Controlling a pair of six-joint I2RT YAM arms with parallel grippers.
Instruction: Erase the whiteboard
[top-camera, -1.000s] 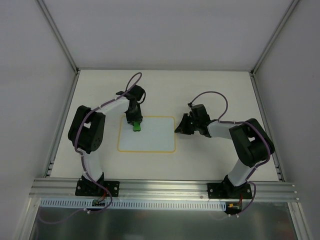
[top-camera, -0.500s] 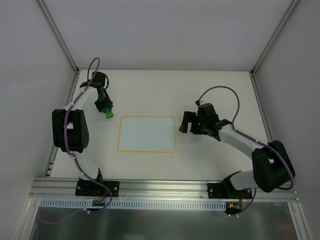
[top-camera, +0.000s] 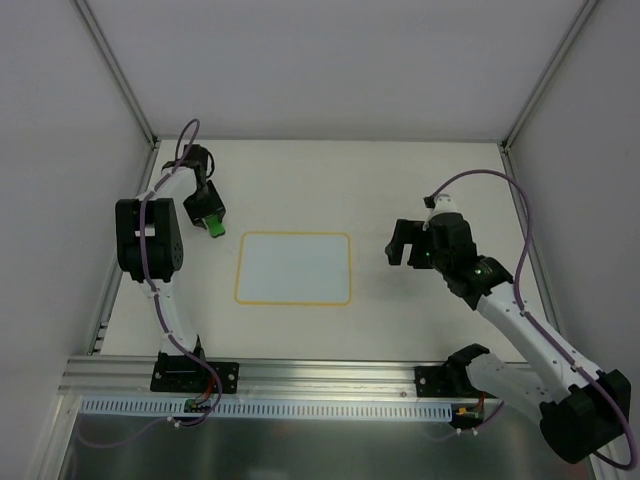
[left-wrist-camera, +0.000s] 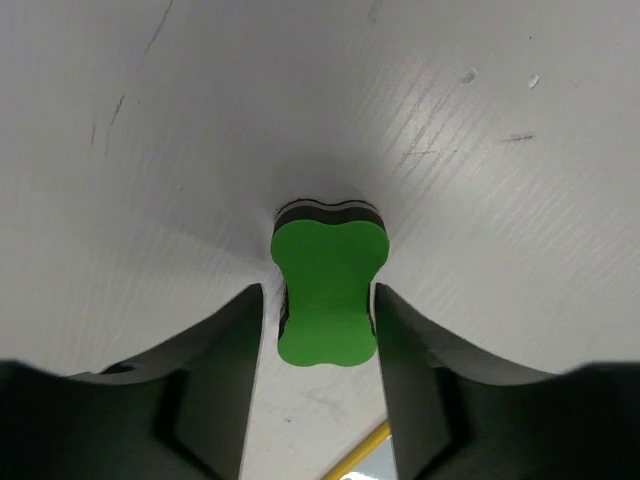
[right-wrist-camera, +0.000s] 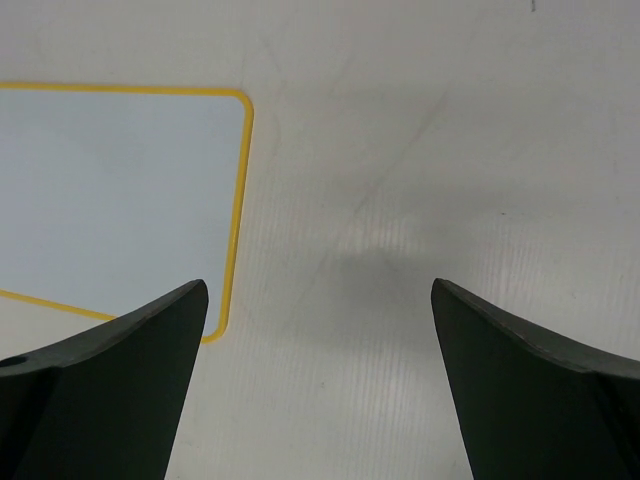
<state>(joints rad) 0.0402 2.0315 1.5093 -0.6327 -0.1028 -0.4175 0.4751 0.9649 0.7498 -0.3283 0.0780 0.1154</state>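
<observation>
**Left.** The left tool (top-camera: 210, 222) points down at the far left part of the desk (top-camera: 320, 180), with the green eraser (left-wrist-camera: 327, 300) standing between its fingers (left-wrist-camera: 225, 380). In the left wrist view the tool is only slightly parted. A thin strip of desk shows between one finger and the block, while the other finger lies at or against its side. The grip therefore looks released, with the eraser resting on the desk. It sits beyond the board's far left corner, clear of the yellow edge, probably so that it is parked off the writing surface.

**Centre.** The whiteboard (top-camera: 294, 267) lies flat on the desk between the two arms, with its long sides running left to right. No marks show on its white face in either the top or the right wrist view, so the wiping appears to be complete.

**Right.** The right tool (top-camera: 405, 250) hangs above bare desk just to the right of the board's edge. Its fingers are spread wide and hold nothing. In its own wrist view only the board's rounded corner (right-wrist-camera: 235, 110) and the empty surface lie below it. It touches nothing, which suggests it is no longer needed to steady the board.
</observation>
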